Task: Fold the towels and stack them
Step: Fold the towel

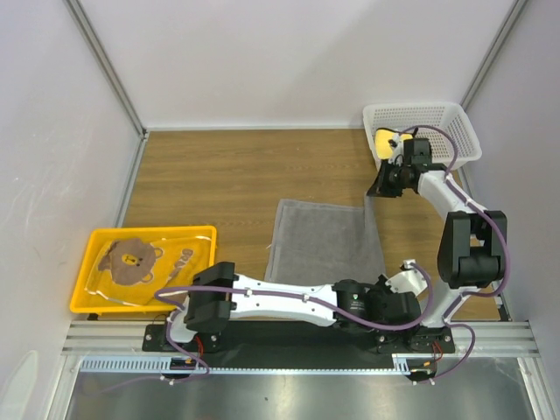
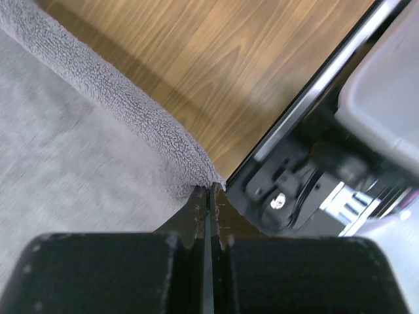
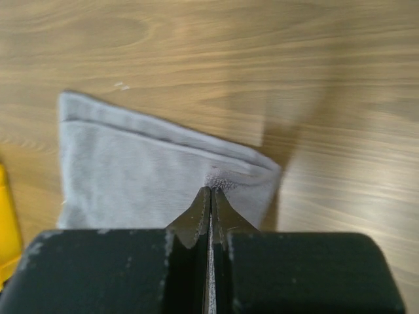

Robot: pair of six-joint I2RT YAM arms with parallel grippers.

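Note:
The grey towel point(image 1: 319, 241) lies spread on the wooden table in the middle. My left gripper point(image 1: 383, 282) is shut on its near right corner, which also shows in the left wrist view point(image 2: 208, 191) against the grey towel point(image 2: 78, 150). My right gripper point(image 1: 378, 188) is shut on the far right corner and holds it slightly raised; the right wrist view shows the shut gripper point(image 3: 211, 191) pinching the grey towel point(image 3: 144, 170). The bear towel point(image 1: 131, 258) lies in the yellow tray. The yellow towel point(image 1: 385, 140) sits in the basket.
The yellow tray point(image 1: 87, 302) stands at the near left. The white mesh basket point(image 1: 455, 122) stands at the far right corner. The black base rail point(image 2: 294, 118) and the right arm's base point(image 1: 433, 328) are close beside my left gripper. White walls enclose the table.

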